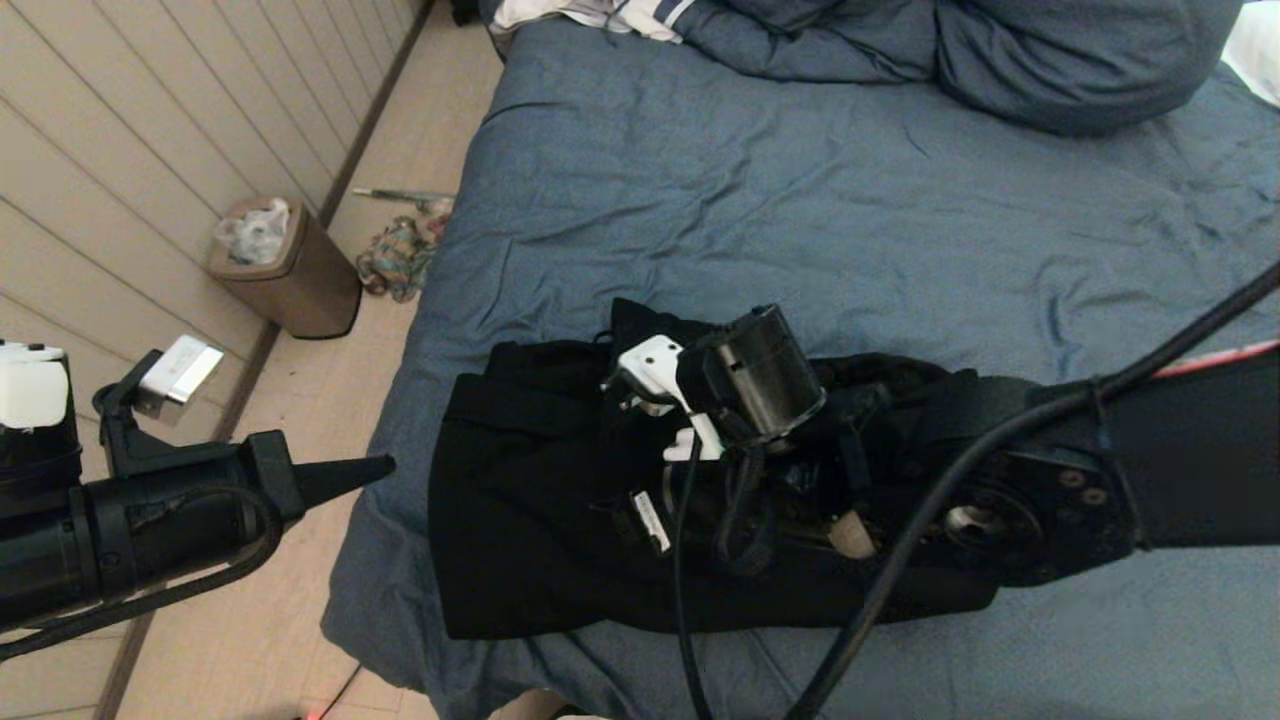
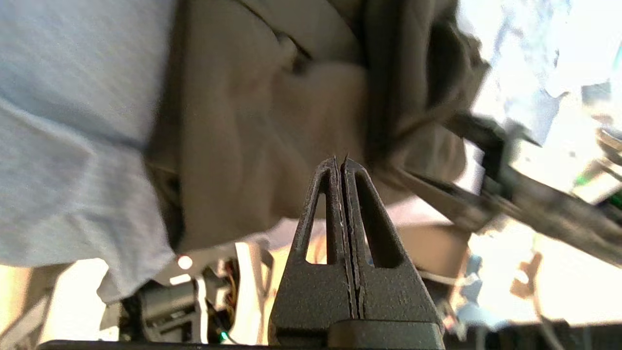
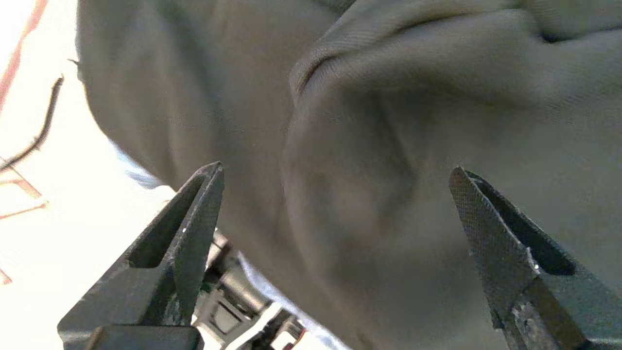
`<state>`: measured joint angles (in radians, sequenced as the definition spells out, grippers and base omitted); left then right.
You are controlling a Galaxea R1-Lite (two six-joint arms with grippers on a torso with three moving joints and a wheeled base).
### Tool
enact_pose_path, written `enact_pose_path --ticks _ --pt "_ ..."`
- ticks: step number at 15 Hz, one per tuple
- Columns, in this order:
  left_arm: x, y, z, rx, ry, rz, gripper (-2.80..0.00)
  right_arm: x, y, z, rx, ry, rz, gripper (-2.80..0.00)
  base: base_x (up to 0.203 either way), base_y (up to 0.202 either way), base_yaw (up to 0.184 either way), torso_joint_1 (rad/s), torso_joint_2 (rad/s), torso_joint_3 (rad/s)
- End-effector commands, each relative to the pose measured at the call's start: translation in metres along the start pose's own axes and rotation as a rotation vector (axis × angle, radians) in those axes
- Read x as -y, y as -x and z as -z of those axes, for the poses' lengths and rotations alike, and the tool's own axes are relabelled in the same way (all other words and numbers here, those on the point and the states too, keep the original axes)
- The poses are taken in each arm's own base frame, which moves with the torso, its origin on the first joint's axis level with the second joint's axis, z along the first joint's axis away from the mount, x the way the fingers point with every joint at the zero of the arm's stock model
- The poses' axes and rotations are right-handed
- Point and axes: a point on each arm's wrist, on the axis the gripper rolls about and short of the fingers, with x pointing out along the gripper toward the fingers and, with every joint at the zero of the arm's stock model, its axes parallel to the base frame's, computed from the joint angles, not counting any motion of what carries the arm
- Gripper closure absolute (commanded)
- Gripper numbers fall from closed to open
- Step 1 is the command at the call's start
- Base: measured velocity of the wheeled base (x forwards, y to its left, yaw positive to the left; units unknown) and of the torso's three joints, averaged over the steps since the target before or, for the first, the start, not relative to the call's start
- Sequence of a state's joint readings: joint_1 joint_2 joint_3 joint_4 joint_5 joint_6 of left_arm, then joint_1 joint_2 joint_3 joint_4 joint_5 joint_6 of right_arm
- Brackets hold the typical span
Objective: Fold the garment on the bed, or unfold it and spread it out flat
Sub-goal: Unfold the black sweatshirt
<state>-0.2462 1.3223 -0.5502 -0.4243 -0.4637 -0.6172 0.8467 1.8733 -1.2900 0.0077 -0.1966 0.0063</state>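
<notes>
Garment (image 1: pixel 530 520) on blue bed (image 1: pixel 800 220); bin (image 1: pixel 290 270) by panelled wall (image 1: pixel 120 130).

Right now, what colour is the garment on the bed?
Plain black garment, no pattern; head view shows it best, against the slate-blue bed.

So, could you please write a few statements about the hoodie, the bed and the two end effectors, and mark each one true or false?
1. The black hoodie lies on the blue bed, near its left edge. True.
2. The left end effector is open wide. False: its fingers are pressed together, holding nothing.
3. The right end effector is open, with dark fabric of the hoodie between its fingers. True.
4. The left end effector grips the hoodie. False: in the head view it points toward the bed from over the floor, apart from the hoodie.
5. A brown bin stands on the bed. False: it stands on the floor by the wall.
</notes>
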Motion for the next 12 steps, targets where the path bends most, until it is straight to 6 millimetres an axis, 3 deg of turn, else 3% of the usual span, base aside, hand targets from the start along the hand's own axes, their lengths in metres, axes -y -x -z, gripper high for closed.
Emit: enact_pose_path --ticks 1,2,3,8,12 --pt "-0.001 -0.001 0.002 -0.015 0.007 0.011 0.00 -0.001 -0.020 0.006 -0.040 0.021 0.008 -2.80 0.000 0.000 0.000 0.000 0.00 0.000" --pt "-0.001 -0.001 0.002 -0.016 0.005 0.012 0.00 -0.001 -0.024 0.007 -0.045 0.040 0.012 -2.80 0.000 0.000 0.000 0.000 0.00 0.000" --pt "-0.002 -0.001 0.002 -0.021 0.007 0.012 0.00 0.000 -0.025 0.009 -0.054 0.073 0.017 0.00 0.000 0.000 0.000 0.000 0.00 0.000" --pt "-0.004 -0.004 0.005 -0.040 0.011 0.013 0.00 0.015 -0.026 0.005 -0.042 0.084 0.067 0.00 0.000 0.000 0.000 0.000 0.00 0.000" --pt "-0.004 -0.005 0.005 -0.044 0.012 0.012 0.00 0.035 -0.020 -0.025 0.050 0.036 0.244 0.00 0.000 0.000 0.000 0.000 0.00 0.000"
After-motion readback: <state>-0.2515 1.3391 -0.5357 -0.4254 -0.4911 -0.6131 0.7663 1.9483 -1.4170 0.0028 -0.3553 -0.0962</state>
